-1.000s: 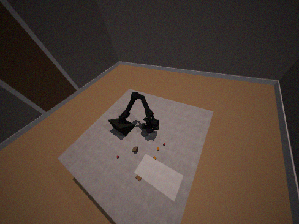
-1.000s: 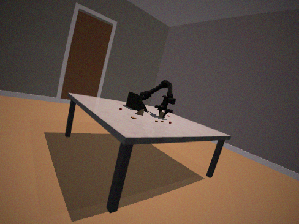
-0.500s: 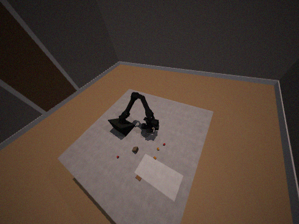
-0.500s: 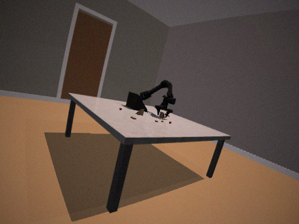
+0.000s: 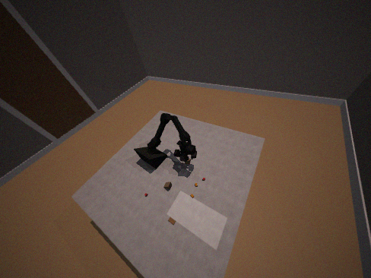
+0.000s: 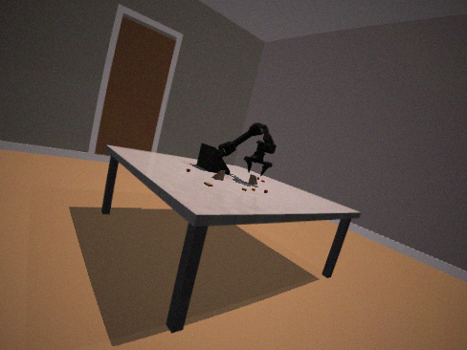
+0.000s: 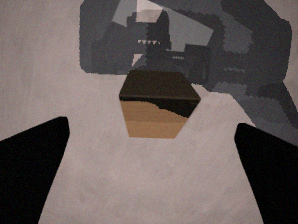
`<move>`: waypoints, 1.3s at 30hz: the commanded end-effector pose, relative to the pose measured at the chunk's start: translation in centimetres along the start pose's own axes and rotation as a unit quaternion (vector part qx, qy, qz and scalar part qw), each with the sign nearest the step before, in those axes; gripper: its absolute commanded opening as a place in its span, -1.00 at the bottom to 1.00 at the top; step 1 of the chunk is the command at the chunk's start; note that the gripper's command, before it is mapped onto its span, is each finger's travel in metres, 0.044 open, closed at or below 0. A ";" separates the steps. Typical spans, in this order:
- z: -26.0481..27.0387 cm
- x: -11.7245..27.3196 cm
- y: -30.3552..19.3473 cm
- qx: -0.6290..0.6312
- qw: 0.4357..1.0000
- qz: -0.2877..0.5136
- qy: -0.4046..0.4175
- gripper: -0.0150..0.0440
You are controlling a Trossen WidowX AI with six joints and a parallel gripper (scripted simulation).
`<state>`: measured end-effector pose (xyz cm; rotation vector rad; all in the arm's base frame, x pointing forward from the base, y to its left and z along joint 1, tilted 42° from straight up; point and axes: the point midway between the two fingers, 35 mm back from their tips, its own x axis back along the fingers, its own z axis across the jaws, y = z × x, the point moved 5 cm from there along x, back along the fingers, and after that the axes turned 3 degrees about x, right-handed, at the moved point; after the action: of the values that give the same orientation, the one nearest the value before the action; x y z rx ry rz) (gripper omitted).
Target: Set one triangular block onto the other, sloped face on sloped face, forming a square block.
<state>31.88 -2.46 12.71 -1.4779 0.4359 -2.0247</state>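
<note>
One triangular block [image 5: 188, 162] [image 6: 253, 180] [image 7: 152, 120] stands on the table below my gripper, its dark upper face and lit wooden face showing in the wrist view. My gripper [image 6: 255, 173] [image 7: 154, 128] is wide open and empty. Its fingertips are on either side above the block, apart from it. The other triangular block [image 5: 167, 185] [image 6: 219, 175] rests separately on the table, nearer the arm's base in the exterior view. It is outside the wrist view. The exact turn of either block's slope is hard to tell at this size.
Small red pieces [image 5: 146, 194] [image 6: 189, 170] [image 5: 204, 178] [image 6: 266, 191] and orange pieces [image 5: 196, 184] [image 6: 254, 189] lie around the blocks. A flat brown piece [image 5: 172, 220] [image 6: 208, 184] lies beside a pale rectangular patch [image 5: 199, 220]. The arm's dark base [image 5: 151, 156] [image 6: 211, 159] stands behind.
</note>
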 end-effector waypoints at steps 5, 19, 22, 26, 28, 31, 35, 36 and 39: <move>0.0 0.0 0.1 0.026 1.000 0.004 -0.002 1.00; -0.3 0.6 2.4 0.545 0.834 0.081 0.022 1.00; -0.4 0.8 3.0 0.639 0.762 0.092 0.043 1.00; -0.4 1.1 3.6 0.739 0.662 0.099 0.074 1.00; -0.5 1.2 3.9 0.771 0.624 0.099 0.086 1.00; -0.5 1.3 4.2 0.815 0.563 0.097 0.103 1.00; -0.5 1.5 4.7 0.863 0.479 0.090 0.129 1.00; -0.5 1.6 4.8 0.875 0.457 0.087 0.135 1.00; -0.5 1.7 5.2 0.906 0.388 0.077 0.152 1.00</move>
<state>31.81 -6.04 12.08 -0.1566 -0.9030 -1.4119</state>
